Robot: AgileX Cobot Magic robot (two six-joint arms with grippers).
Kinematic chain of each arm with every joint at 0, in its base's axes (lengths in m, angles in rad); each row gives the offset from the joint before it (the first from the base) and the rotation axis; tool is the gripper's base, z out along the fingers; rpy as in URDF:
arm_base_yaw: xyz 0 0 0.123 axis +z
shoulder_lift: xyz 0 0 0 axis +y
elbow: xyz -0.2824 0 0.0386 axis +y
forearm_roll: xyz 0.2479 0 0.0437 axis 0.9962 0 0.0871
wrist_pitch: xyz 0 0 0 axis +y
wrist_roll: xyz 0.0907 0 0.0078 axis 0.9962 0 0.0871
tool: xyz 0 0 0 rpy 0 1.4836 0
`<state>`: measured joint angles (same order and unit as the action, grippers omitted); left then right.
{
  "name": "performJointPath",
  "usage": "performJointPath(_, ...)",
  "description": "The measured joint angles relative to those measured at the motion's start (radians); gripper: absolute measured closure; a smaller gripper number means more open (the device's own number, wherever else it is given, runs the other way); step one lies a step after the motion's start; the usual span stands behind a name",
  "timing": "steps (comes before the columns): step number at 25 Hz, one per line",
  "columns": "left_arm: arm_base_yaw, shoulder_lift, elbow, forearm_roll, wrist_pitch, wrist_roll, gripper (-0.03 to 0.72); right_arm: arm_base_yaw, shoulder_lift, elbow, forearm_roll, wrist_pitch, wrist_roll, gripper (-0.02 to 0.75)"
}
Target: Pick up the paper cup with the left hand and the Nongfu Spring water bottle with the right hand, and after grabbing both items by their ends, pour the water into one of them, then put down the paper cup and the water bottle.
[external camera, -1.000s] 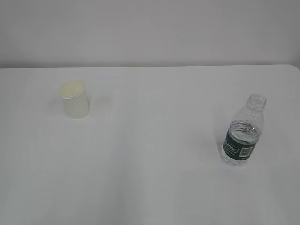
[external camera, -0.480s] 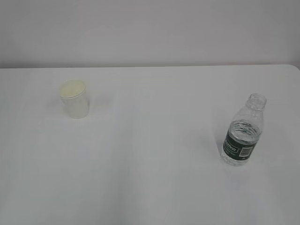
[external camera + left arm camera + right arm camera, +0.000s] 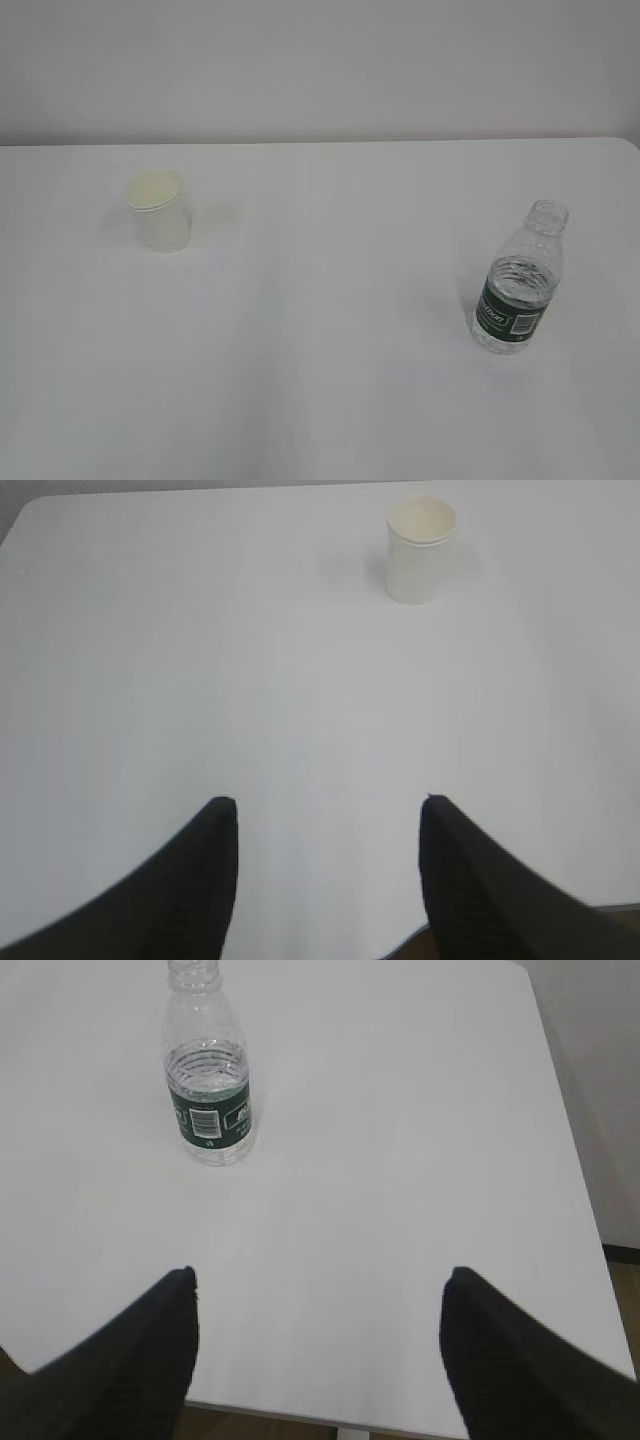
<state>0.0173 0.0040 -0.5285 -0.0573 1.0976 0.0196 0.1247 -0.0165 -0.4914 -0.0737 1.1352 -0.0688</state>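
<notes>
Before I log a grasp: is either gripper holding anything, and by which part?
Nothing is held. The left gripper and right gripper are open and empty; the paper cup and water bottle stand untouched.

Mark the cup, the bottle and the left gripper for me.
cup (image 3: 160, 222), exterior view, on its side wall
bottle (image 3: 512, 318), exterior view, on its green label
left gripper (image 3: 328, 820), left wrist view, midway between its open fingertips

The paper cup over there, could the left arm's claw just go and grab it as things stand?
Probably yes. The paper cup stands upright and alone on the white table, with only bare tabletop between it and the left gripper, whose jaws stand open. The cup sits ahead and to one side, so the arm must still travel.
</notes>
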Motion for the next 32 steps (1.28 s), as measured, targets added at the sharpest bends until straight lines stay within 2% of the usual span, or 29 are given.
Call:
performJointPath(20, 0.0, 0.0, 0.0, 0.0, 0.0, 0.0, 0.278, 0.0, 0.0, 0.0, 0.0, 0.0, 0.0, 0.165)
performJointPath(23, 0.0, 0.0, 0.0, 0.0, 0.0, 0.0, 0.253, 0.0, 0.0, 0.0, 0.0, 0.0, 0.0, 0.165)
performJointPath(29, 0.0, 0.004, -0.03, 0.0, 0.009, 0.0, 0.153, 0.0, 0.0, -0.025, 0.0, -0.019, 0.0, 0.165)
performJointPath(32, 0.0, 0.034, -0.051, 0.0, 0.018, 0.0, 0.139, 0.0, 0.0, -0.027, 0.0, -0.058, 0.0, 0.165)
